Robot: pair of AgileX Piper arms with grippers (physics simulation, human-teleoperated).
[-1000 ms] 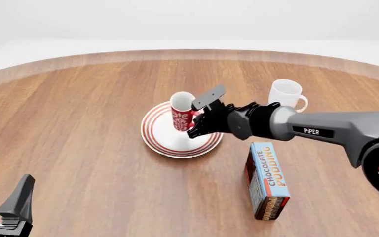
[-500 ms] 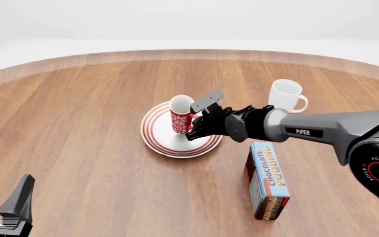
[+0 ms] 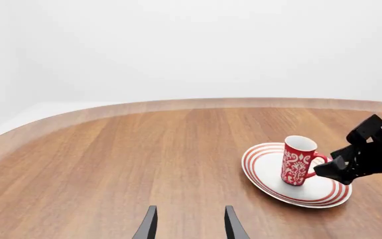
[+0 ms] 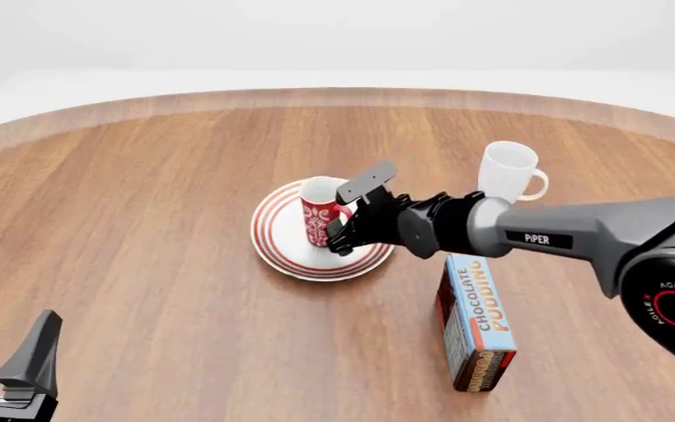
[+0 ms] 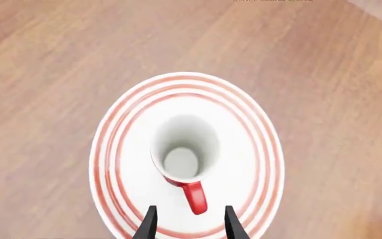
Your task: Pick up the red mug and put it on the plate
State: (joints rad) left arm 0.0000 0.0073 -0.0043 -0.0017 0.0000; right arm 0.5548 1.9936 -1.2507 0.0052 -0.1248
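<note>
The red mug (image 4: pixel 317 215) with its white floral pattern stands upright on the plate (image 4: pixel 273 233), a white plate with red rings, at mid-table. It also shows in the left wrist view (image 3: pixel 297 162) and from above in the right wrist view (image 5: pixel 184 149), handle toward the camera. My right gripper (image 4: pixel 340 220) is open at the mug's right side, its fingertips (image 5: pixel 149 221) on either side of the handle's end without gripping it. My left gripper (image 4: pixel 3 334) is open and empty at the near left edge, far from the plate (image 3: pixel 257 164).
A plain white mug (image 4: pixel 509 170) stands behind and to the right of the plate. A chocolate pudding box (image 4: pixel 478 321) lies at the near right, just under my right forearm. The round wooden table's far rim (image 4: pixel 337 92) curves behind.
The red mug has come down a little and to the left onto the plate. My right gripper has moved down and left with it. The left arm has not moved.
</note>
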